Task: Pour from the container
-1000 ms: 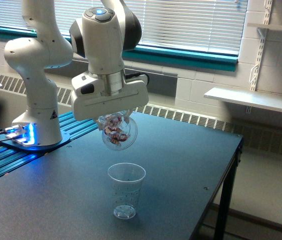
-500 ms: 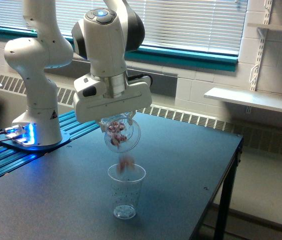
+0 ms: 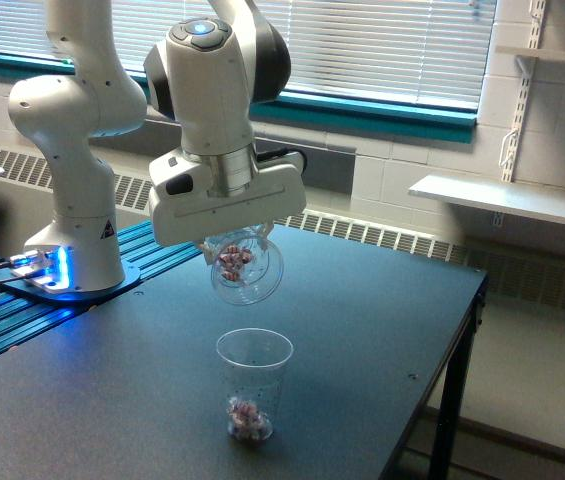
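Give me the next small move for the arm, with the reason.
Probably tip the wide, clear ridged plastic cup a little further, keeping it above the slimmer dotted clear cup. The gripper holds the wide cup tilted with pinkish pieces inside it, while only a small pile lies at the bottom of the cup standing on the dark table.

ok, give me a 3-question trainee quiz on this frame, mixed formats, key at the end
1. True or false: the container in the gripper is standing upright.
2. Where do the pinkish pieces lie? A) all in the container B) all in the speckled cup C) some in each
3. Fill in: the speckled cup stands on the dark ____, below the container.

Key: 1 false, it is tipped with its mouth facing down and outward. 2 C, a cluster sits in the tilted container and a small pile at the bottom of the speckled cup. 3 table.
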`<state>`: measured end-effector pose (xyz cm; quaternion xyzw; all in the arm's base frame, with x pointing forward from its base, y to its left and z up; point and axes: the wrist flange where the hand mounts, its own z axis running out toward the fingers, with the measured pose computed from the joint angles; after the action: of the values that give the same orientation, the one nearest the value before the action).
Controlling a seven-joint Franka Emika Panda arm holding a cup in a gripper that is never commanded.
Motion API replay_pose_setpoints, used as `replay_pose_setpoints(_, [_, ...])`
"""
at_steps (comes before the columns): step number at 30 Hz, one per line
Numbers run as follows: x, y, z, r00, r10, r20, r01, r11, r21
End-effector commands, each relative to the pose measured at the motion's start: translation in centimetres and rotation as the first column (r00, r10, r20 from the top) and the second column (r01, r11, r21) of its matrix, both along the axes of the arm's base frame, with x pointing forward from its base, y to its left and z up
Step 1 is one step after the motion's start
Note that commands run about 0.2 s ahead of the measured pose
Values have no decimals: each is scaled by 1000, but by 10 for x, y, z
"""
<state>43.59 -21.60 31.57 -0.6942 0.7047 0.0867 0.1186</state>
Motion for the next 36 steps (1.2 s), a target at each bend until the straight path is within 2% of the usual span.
replay_pose_setpoints(1, [3,0,2,1000,-25,4,25,999,19])
replay_pose_setpoints(4, [0,3,2,999,-35,1,34,999,32])
replay_pose_setpoints(8, [1,-1,6,999,-43,-26,44,998,54])
replay_pose_setpoints(11, [4,-3,8,997,-20,-69,24,998,58])
replay_pose_setpoints(16, [7,-4,11,996,-6,-91,11,998,60])
replay_pose_setpoints(19, [8,-10,12,997,-25,-75,29,997,66])
replay_pose_setpoints(25, [12,-14,13,997,-37,-70,42,997,64])
replay_pose_setpoints(36, [13,-12,10,994,-59,-87,66,995,79])
